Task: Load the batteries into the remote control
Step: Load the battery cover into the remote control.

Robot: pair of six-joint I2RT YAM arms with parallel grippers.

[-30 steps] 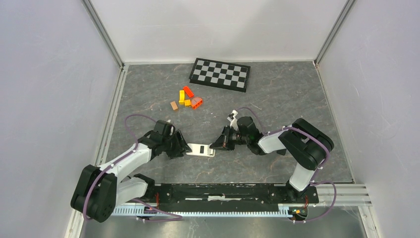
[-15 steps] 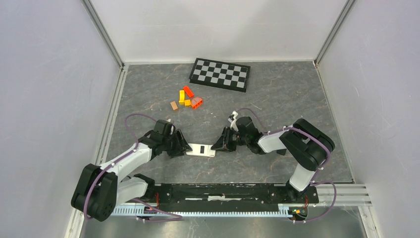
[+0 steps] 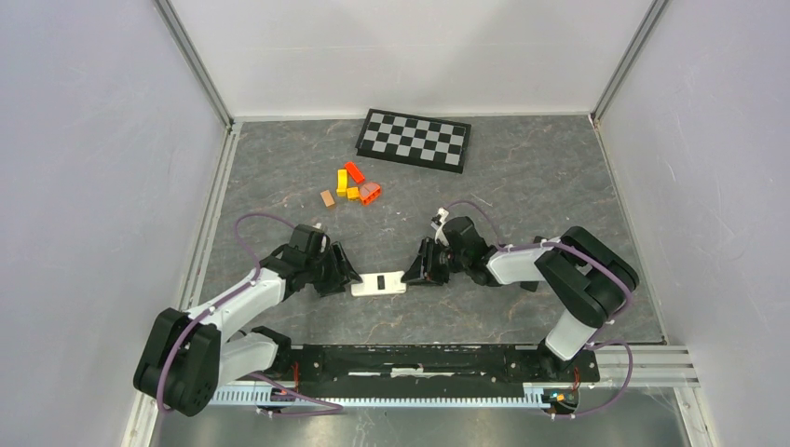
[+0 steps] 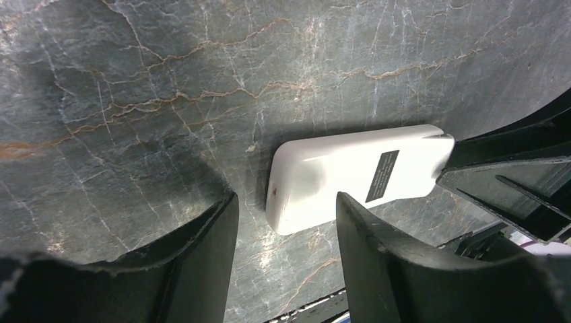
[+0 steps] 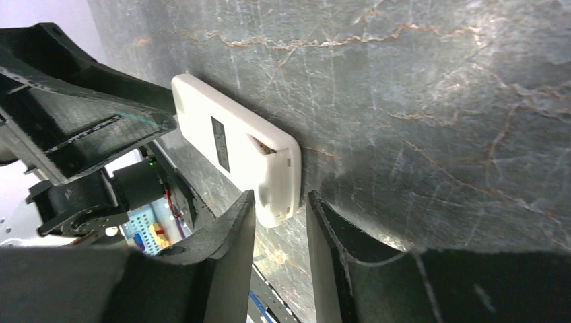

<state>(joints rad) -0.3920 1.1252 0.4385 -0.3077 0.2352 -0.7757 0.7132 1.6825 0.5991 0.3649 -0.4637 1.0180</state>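
1. Grey marbled tabletop (image 3: 522, 186), boxed in by pale wall panels (image 3: 84, 186), carries a checkerboard (image 3: 413, 139) and a cluster of orange and red blocks (image 3: 354, 184) towards the far side.
2. White remote control (image 3: 378, 282) lies flat between both arms, label side up.
3. Left gripper (image 3: 350, 277) is spread wide and holds nothing, with one remote end at its mouth.
4. Right gripper (image 3: 412, 276) is parted narrowly at the other end, with no grip evident. Whether it touches the remote is unclear.

The only marking I can find is a small dark label (image 4: 382, 176) on the white back of the remote (image 4: 323, 185). It carries a few lines of pale print, too fine to read from either wrist view or from above.
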